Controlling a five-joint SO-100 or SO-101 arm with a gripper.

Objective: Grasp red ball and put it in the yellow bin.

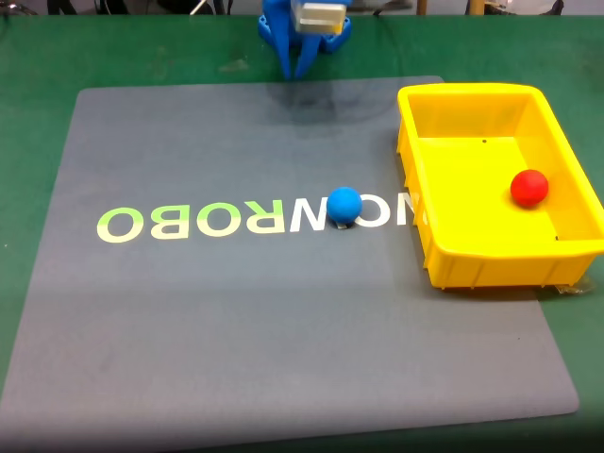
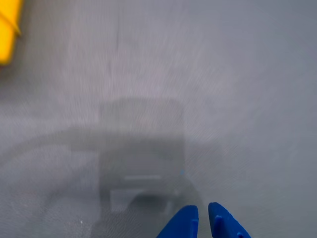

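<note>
A green table [image 1: 38, 57] fills the fixed view, and most of it is covered by a large grey mat [image 1: 236, 330] printed with pale, mirrored lettering [image 1: 189, 222] across its middle. On the right side of the mat stands the yellow bin [image 1: 444, 255], its long axis running away from the camera; its near right corner extends past the mat's edge. In the wrist view a yellow corner of it [image 2: 7, 29] shows at the upper left, over the blurred grey mat surface.

At the top centre of the fixed view the blue arm hangs over the mat's far edge, its gripper [image 1: 293, 71] pointing down, well apart from both balls and casting a faint shadow on the mat. In the wrist view the two blue fingertips [image 2: 184, 223] come in from the bottom edge with only a thin slit between them, and nothing is held there; the picture is soft, so the tips may just about be touching.

The red ball [image 1: 529, 188] lies inside the bin, on its floor near the right wall. The blue ball [image 1: 344, 205] sits on the mat's lettering, just left of the bin.
</note>
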